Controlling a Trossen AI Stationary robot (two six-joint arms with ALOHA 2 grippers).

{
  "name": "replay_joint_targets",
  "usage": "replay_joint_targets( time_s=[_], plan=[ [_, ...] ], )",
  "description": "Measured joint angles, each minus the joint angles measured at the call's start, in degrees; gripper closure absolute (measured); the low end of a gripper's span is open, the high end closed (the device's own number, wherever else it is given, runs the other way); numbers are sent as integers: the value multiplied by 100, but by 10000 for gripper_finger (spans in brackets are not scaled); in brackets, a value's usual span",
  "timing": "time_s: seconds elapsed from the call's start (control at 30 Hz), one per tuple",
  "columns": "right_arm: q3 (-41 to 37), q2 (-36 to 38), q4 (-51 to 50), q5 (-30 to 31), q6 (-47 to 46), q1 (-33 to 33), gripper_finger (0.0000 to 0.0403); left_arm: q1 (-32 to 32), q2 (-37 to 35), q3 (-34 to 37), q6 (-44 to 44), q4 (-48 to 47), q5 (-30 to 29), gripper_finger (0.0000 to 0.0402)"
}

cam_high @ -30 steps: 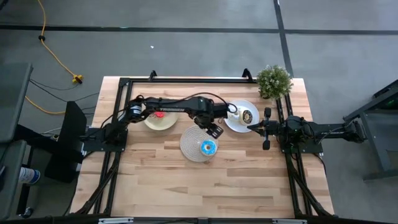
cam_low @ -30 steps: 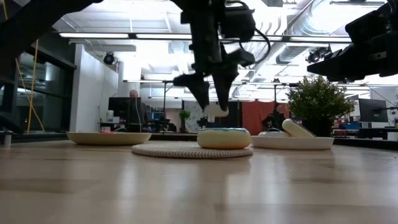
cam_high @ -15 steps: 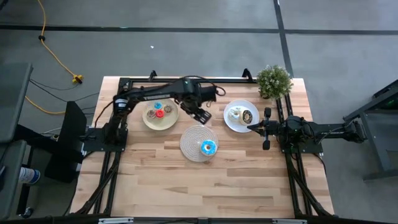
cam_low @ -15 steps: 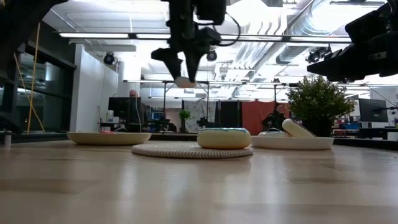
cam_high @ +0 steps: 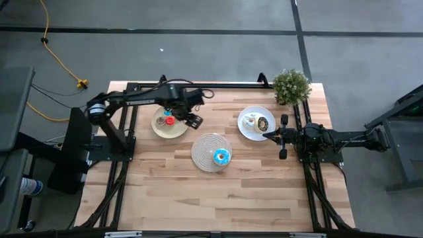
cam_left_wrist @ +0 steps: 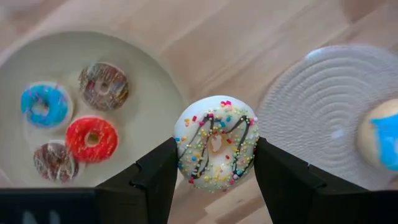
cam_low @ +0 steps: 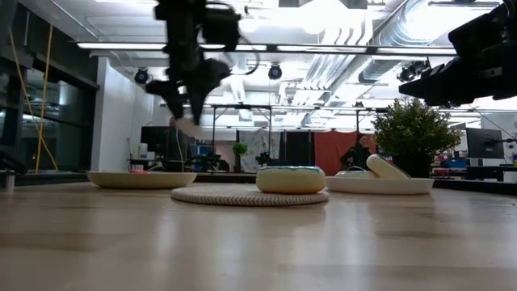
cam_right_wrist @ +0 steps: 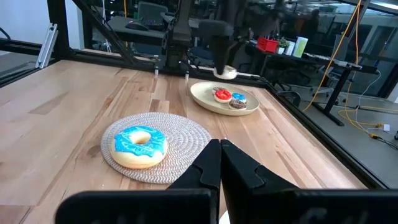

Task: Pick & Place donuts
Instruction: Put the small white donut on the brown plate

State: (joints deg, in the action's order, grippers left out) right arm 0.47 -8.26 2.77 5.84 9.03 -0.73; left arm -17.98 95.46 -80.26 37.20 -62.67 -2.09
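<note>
I have left end effector (cam_left_wrist: 214, 163) clamped on white sprinkled donut (cam_left_wrist: 216, 143), hovering by tan plate (cam_left_wrist: 149, 118) holding four; drop pending. Right end effector (cam_right_wrist: 220, 163) shut, empty.

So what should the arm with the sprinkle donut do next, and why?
Probably slide a little farther over the tan plate, then lower. The left gripper holds the white sprinkle donut in the air near the plate's edge, beside four donuts already lying there.
</note>
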Motion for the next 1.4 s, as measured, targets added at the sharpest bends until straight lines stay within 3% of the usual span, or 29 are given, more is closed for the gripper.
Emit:
replay_joint_targets(
  time_s=[0.2, 0.5, 1.1, 1.4],
  plan=[
    [0, 0, -4, -4, 0, -1, 402, -194, -478, 1166, 78, 676, 177, 206],
    [0, -2, 0, -1, -1, -1, 402, -488, -504, 2126, 58, 1524, 319, 206],
    [0, -2, 0, -2, -1, 0, 402, -767, -485, 2717, -321, 2293, 259, 206],
    [0, -4, 2, -2, -1, -1, 402, -806, -422, 2756, -927, 2402, 265, 206]
  ],
)
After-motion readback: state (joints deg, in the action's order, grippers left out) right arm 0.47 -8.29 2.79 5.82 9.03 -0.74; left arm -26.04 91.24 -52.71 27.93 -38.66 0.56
